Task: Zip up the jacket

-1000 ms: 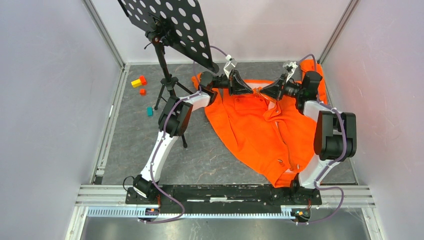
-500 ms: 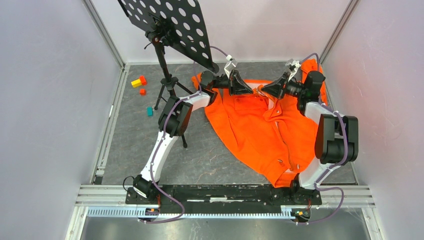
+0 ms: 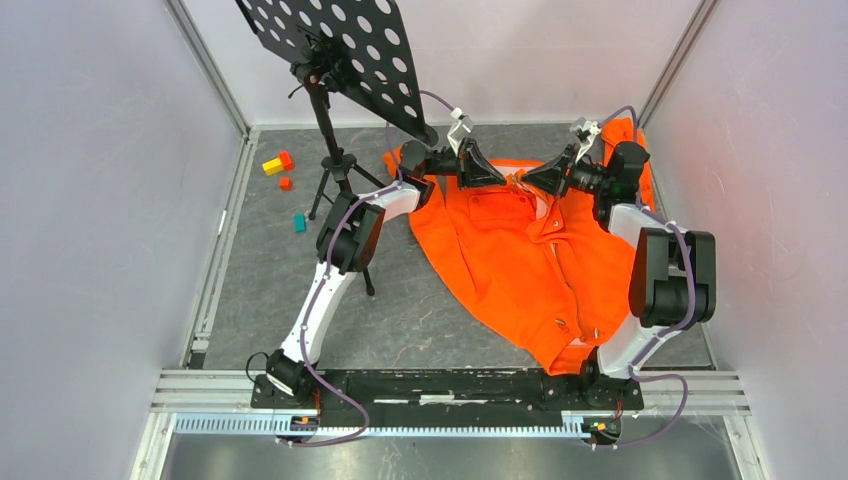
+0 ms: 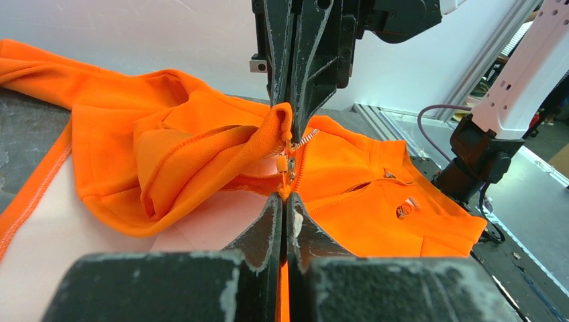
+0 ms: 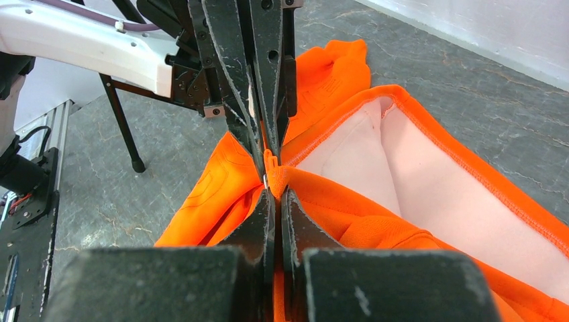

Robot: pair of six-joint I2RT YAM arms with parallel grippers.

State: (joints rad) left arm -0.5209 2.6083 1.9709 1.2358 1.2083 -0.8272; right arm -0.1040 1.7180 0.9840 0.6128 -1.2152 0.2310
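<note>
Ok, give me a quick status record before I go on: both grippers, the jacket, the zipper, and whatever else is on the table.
left gripper: shut, pinching the jacket at the collar opening
right gripper: shut on the jacket, tip to tip with the left one
jacket: lying on the table, collar at the far side, hem toward the near edge
zipper pull: hangs at the collar, between the two grippers
other items: music stand at far left; small coloured blocks beside it
</note>
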